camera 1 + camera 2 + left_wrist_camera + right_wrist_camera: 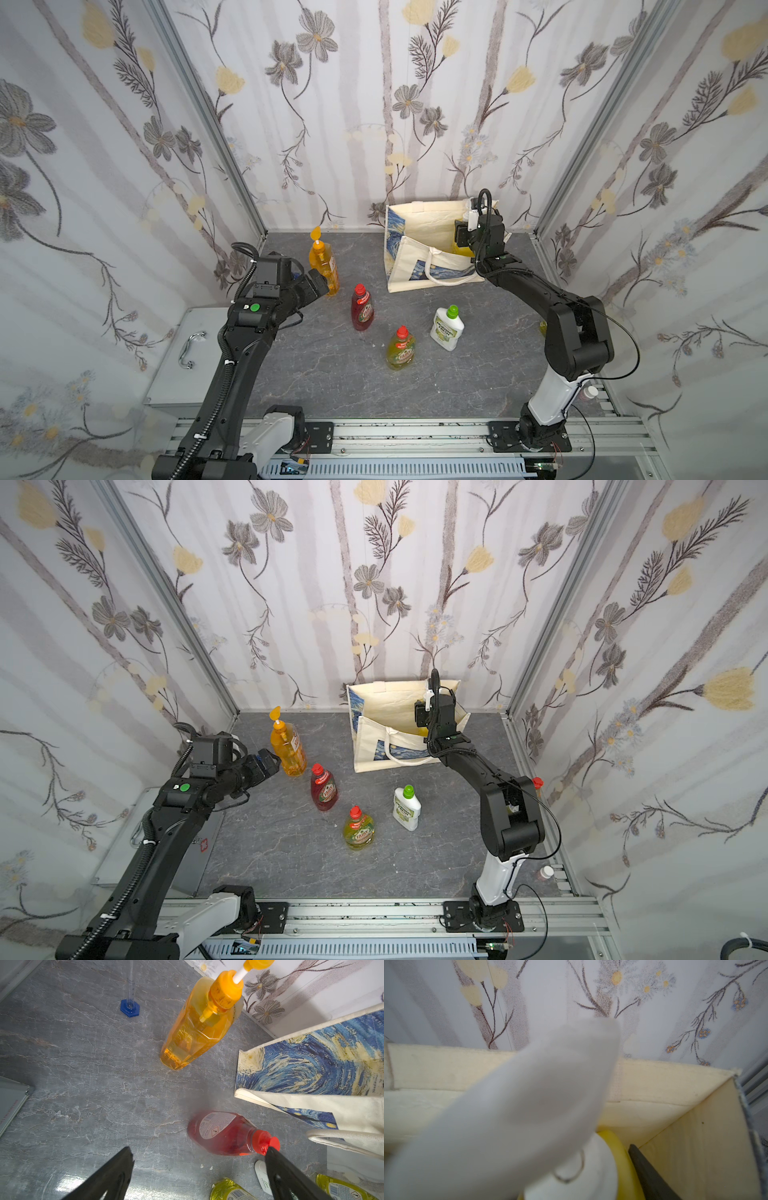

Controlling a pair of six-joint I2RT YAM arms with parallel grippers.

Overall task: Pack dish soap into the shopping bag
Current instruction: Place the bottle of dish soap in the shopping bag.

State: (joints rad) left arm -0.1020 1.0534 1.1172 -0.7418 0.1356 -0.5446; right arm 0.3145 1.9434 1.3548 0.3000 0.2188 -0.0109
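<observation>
- The left end effector is spread as wide as it goes with nothing held. It's parked just beside the orange bottle, which is stood upright on the table towards the back.
- Next along, the red bottle is stood upright near the orange one. In the left wrist view its cap sits right by one finger, but contact can't be confirmed.
- The yellow-green bottle and the white bottle are stood mid-table, apart from each other and untouched.
- The bag is stood open at the back, and only one bottle can be made out inside it.
- That one is the yellow bottle, down in the bag's right end. The right end effector is reached in over the rim.
- In the right wrist view one finger is pressed against the bottle's shoulder, so the jaws look to be closed on it. The other finger is hidden by the white pump head.
- Far right, a second yellow-green bottle is mostly hidden behind the right arm.
- Step in hand, as judged: the yellow bottle's drop-off, with the other five left out on the table. Whether its base is down on the bag floor can't be told.
- Next, the right jaws would need to be opened and the arm lifted straight up, so the rim and handle aren't snagged.
- The orange bottle is pretty much teed up for the left side. The jaws would have to be brought around its body and closed below the pump.
</observation>
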